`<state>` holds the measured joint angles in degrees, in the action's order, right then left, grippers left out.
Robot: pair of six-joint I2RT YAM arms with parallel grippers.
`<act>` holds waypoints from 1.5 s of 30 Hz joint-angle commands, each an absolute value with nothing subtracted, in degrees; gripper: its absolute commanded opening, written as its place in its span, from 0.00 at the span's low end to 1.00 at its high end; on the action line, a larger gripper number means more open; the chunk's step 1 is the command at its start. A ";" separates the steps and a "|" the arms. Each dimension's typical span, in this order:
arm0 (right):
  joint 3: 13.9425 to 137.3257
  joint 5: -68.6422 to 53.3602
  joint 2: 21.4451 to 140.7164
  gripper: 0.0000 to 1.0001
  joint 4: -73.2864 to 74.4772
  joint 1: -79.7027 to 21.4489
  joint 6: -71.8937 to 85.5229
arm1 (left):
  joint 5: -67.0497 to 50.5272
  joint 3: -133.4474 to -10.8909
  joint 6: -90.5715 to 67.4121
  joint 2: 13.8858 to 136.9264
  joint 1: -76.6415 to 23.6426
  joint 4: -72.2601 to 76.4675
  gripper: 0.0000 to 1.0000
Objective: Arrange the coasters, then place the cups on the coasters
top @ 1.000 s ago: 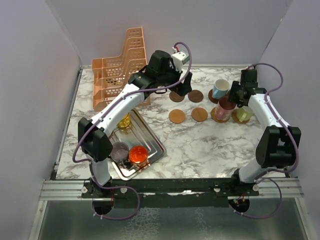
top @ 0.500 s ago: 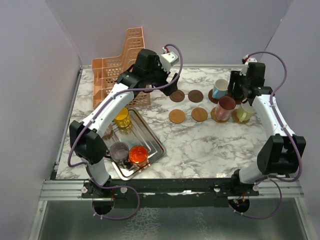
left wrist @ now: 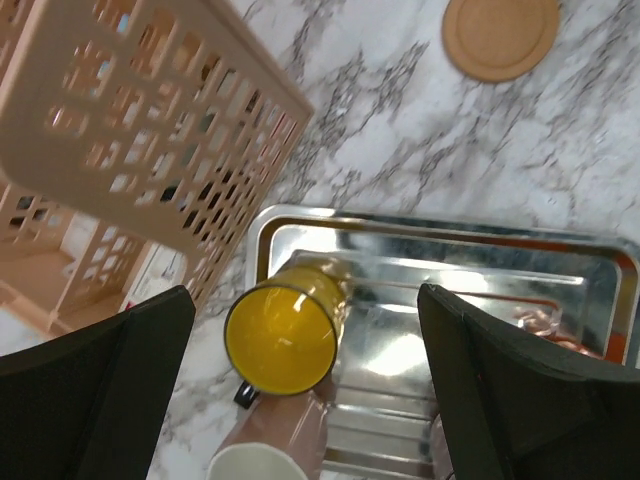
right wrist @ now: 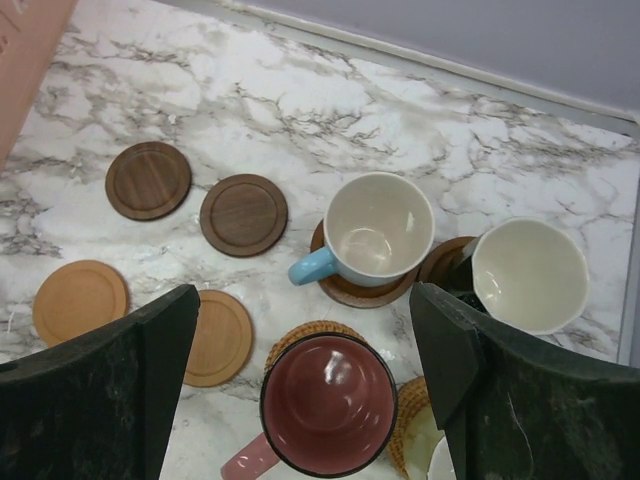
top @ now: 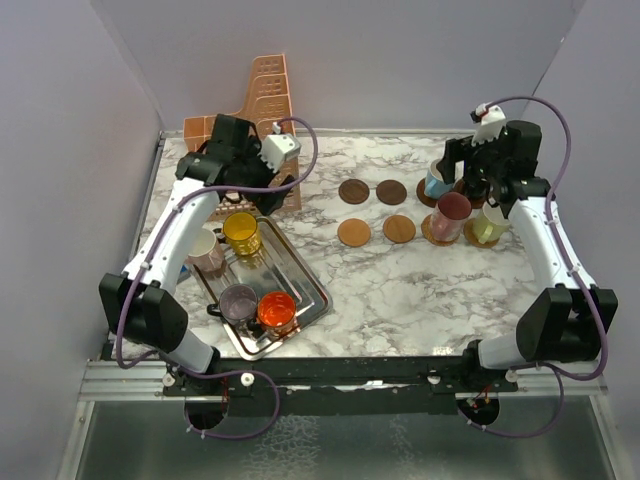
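My left gripper (top: 262,188) (left wrist: 305,300) hangs open above the yellow cup (top: 241,232) (left wrist: 282,338), which stands in the silver tray (top: 305,280) (left wrist: 480,290). Grey-purple (top: 239,301) and orange (top: 277,311) cups share the tray, and a cream cup (top: 207,250) stands in it too. My right gripper (top: 474,186) (right wrist: 305,290) is open and holds nothing above the light blue cup (top: 440,178) (right wrist: 375,230), maroon cup (top: 451,217) (right wrist: 328,405) and white cup (right wrist: 528,272), each on a coaster. Two dark coasters (top: 353,191) (right wrist: 243,214) and two tan ones (top: 353,232) (right wrist: 218,337) lie bare.
A peach slotted basket rack (top: 235,140) (left wrist: 120,130) stands at the back left, close behind the tray. A pale yellow-green cup (top: 489,228) sits on a woven coaster at the far right. Purple walls close in the table on three sides.
My left arm has swung left from the bare coasters to above the tray. My right gripper has opened wider and drawn back and up from the cups on the right.
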<state>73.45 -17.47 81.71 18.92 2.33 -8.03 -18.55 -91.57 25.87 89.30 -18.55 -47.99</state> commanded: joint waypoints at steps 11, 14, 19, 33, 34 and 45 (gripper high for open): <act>70.17 -26.24 80.26 0.88 18.55 2.46 -10.06 | -20.11 -82.97 56.45 86.32 -5.80 -53.74 0.84; 69.75 -25.99 80.16 0.88 18.38 2.46 -10.12 | -21.48 -83.22 59.51 88.99 -4.58 -53.62 0.79; 69.17 -25.05 79.72 0.88 18.19 2.46 -10.49 | -20.94 -83.75 62.10 93.75 -3.92 -53.65 0.69; 68.82 -25.02 79.87 0.86 18.24 2.46 -10.17 | -18.51 -84.69 60.36 102.82 -3.34 -50.80 0.52; 68.81 -25.18 79.92 0.86 18.28 2.46 -10.13 | -18.65 -84.69 60.17 103.05 -3.34 -50.65 0.52; 68.62 -25.29 80.37 0.86 18.37 2.47 -9.94 | -20.87 -83.62 58.74 104.63 -3.43 -50.42 0.33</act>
<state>69.12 -24.71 81.32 19.31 2.33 -9.74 -18.65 -83.94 59.05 103.68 -3.70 -50.57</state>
